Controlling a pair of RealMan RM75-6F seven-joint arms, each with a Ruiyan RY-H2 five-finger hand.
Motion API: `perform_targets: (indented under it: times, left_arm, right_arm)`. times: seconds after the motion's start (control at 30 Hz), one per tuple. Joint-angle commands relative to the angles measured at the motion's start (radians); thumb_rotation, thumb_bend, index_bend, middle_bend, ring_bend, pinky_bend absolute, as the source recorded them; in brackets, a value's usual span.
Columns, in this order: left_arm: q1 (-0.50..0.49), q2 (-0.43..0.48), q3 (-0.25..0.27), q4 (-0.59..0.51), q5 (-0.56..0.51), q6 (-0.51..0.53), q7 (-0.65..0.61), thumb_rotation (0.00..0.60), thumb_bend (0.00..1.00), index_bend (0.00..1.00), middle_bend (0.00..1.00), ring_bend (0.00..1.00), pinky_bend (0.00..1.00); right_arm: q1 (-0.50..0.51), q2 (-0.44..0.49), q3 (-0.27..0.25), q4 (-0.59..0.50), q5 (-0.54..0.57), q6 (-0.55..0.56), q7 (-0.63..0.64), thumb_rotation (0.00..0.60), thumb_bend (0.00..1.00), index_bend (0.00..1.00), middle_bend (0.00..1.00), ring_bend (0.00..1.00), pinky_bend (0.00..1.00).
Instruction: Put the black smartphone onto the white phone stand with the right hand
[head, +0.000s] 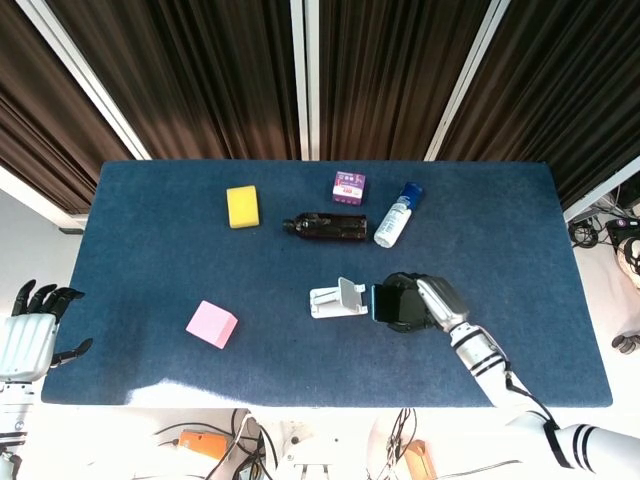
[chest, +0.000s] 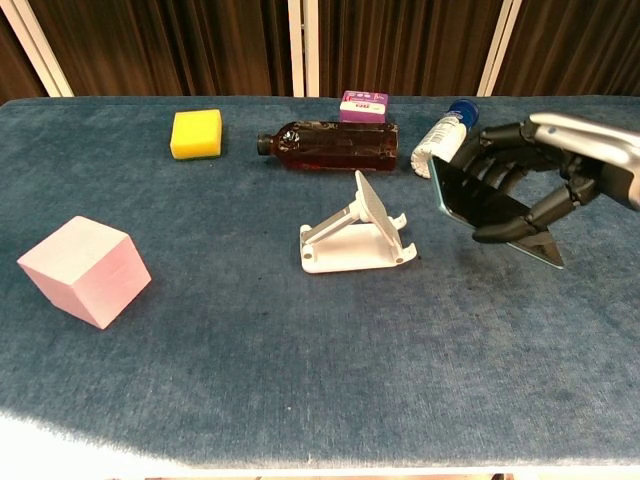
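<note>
Right hand carries the black smartphone clear of the worktop, fingers wrapped across its upper edge and thumb beneath, so the device hangs tilted with its left end raised and its right end dipping toward the cloth. In the head view the phone sits just right of the white phone stand, near it but not touching.

The stand lies to the left of the hand and lower, its sloped back plate leaning up and away, with the small lip at its right near corner facing the phone. By my reading the phone's long axis runs roughly left to right, so its left end leads toward the stand; the coming move looks like a short leftward travel plus a lowering that brings the back of the phone against the plate and its lower edge onto the lip.

Left hand is well apart at the far left edge beyond the worktop, fingers spread and holding nothing, so the right is far nearer.
</note>
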Motion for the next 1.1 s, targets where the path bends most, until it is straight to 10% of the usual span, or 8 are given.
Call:
perform_targets:
  times: [0.03, 0.5, 1.1]
  left_arm:
    - [0.001, 0.004, 0.0, -0.008, -0.002, 0.0, 0.006, 0.6, 0.08, 0.27, 0.24, 0.14, 0.01]
    - [0.004, 0.022, -0.002, -0.052, -0.019, -0.001, 0.034, 0.6, 0.08, 0.27, 0.24, 0.14, 0.01]
    - [-0.003, 0.027, -0.005, -0.064, -0.026, -0.012, 0.045, 0.6, 0.08, 0.27, 0.24, 0.14, 0.01]
  right_arm:
    - [0.099, 0.005, 0.045, 0.069, -0.104, -0.035, 0.188, 0.6, 0.44, 0.63, 0.51, 0.43, 0.48]
    - [0.214, -0.205, 0.013, 0.343, -0.191, 0.044, 0.62, 0.6, 0.44, 0.56, 0.44, 0.37, 0.47]
    - [0.197, -0.306, -0.031, 0.467, -0.153, 0.116, 0.76, 0.6, 0.44, 0.46, 0.42, 0.32, 0.43]
